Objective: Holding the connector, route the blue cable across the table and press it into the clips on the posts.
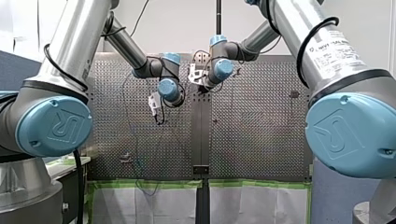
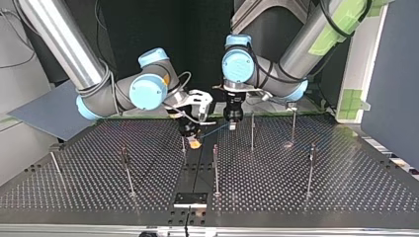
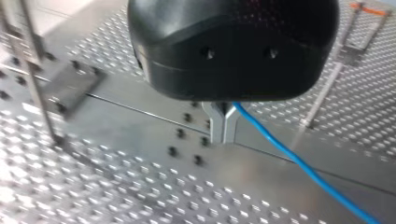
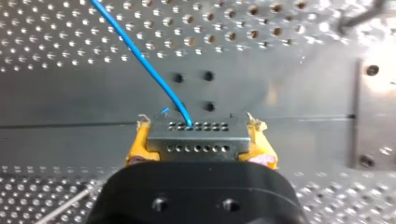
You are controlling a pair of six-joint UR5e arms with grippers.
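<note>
Gripping the connector (image 4: pixel 197 140) tight in right gripper (image 4: pixel 198 128), yellow pads on both ends; pinching the cable (image 3: pixel 299 168) nearby in left gripper (image 3: pixel 223 128), metal fingers closed on it — both held over mid-table (image 2: pixel 296 187), with a short blue run between. Looks thin, light, floppy; likely to slip or kink. Best held close to the connector, then fed along toward the posts (image 2: pixel 252 131) — gently.
</note>
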